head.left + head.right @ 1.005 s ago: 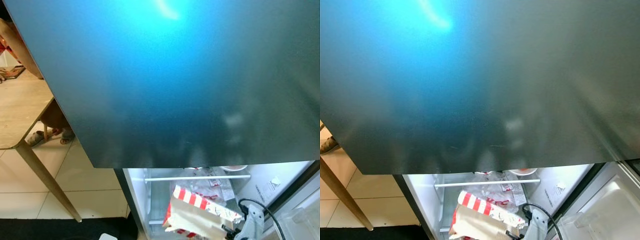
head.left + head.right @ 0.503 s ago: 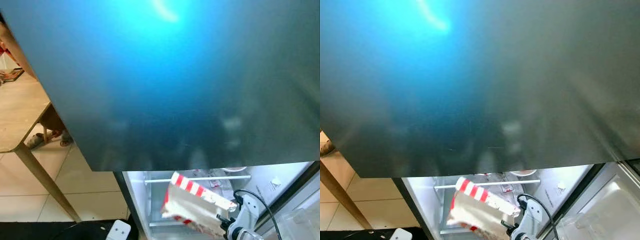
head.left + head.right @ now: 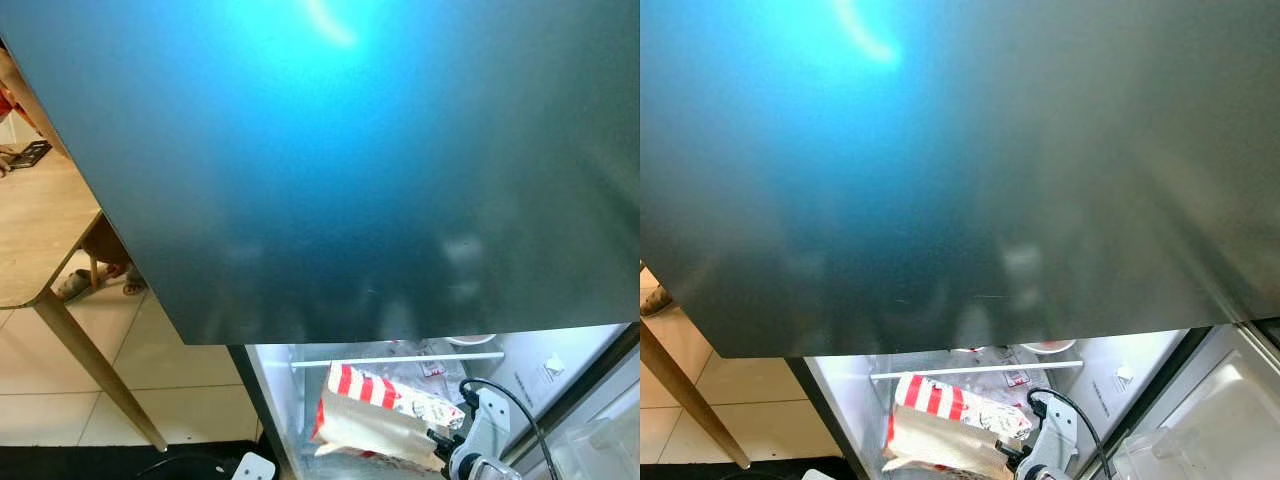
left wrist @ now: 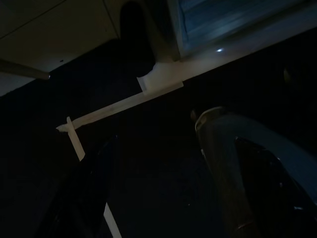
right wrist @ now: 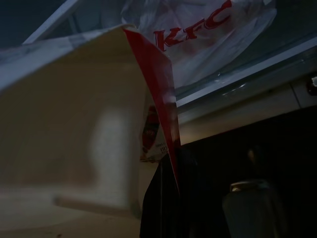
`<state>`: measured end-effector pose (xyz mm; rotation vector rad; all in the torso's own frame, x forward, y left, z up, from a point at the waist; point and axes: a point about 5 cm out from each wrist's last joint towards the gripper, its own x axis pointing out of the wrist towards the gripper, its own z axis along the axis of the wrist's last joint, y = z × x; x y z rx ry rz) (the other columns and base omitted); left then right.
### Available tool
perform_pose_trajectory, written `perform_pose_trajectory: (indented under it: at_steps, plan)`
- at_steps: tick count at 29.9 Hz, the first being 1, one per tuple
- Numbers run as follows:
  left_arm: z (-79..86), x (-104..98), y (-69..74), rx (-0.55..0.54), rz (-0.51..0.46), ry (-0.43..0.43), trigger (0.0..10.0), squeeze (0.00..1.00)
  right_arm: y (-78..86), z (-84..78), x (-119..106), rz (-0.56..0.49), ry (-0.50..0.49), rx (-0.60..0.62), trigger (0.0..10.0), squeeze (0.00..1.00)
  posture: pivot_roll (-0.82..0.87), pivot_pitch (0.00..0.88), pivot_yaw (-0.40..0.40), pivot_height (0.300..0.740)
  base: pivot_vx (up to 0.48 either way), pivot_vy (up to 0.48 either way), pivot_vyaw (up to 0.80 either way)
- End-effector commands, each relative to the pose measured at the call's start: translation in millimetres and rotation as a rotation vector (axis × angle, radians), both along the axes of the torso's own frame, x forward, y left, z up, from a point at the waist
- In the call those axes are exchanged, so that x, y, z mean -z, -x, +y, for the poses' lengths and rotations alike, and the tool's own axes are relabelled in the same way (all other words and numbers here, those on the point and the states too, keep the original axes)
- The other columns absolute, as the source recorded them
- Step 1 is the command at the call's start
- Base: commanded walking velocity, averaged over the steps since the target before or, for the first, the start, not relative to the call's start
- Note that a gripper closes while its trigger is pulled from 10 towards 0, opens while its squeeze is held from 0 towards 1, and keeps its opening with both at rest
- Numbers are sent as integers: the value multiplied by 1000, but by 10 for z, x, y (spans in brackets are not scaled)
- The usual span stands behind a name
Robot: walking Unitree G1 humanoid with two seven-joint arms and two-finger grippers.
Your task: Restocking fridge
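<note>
Red-and-white striped paper bag (image 3: 385, 418) sits inside the open fridge (image 3: 560, 370) below a white rail (image 3: 400, 359), its corner pinched by the right hand (image 3: 440, 450). Left hand's (image 4: 163, 198) fingers: cannot tell.

The fridge door (image 3: 350, 170) is a dark blue-grey sheen with a bright cyan glare. The paper bag (image 3: 375, 425) is tan with red-and-white stripes (red lettering on a white plastic bag (image 5: 198, 34) behind). Floor tiles (image 3: 170, 370) are cream.

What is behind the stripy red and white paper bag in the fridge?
Behind the paper bag held by the right gripper lies a crumpled white plastic bag with red letters. The fridge door hides the shelves above.
</note>
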<state>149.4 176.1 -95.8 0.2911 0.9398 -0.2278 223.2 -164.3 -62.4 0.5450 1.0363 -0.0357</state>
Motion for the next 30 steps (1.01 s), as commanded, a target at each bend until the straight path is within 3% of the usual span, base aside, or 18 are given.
perform_pose_trajectory:
  at_steps: [1, 11, 18, 24, 30]
  plan:
    - [-36, 33, 56, -25, 32, 1, 10000, 0, 67, -22, 39, 19, 22, -21, 10000, 0, -5, 23, 25, 740, 0, 0, 0]
    - [-112, 39, 33, 4, 47, -10, 10000, 0, 146, -67, 86, 46, 42, -3, 10000, 0, -1, 30, 29, 740, 0, 0, 0]
    - [-24, 42, 71, 0, 49, -16, 10000, 0, 147, -60, 87, 46, 34, 6, 10000, 0, 1, 36, 30, 740, 0, 0, 0]
    - [-5, 43, 78, 5, 55, -14, 10000, 0, 73, 55, 35, 35, -48, -39, 10000, 0, 1, 36, 30, 740, 0, 0, 0]
    - [7, 43, 79, -1, 55, -18, 10000, 0, -136, 185, -99, -39, -99, -45, 10000, 0, 5, 50, 25, 740, 0, 0, 0]
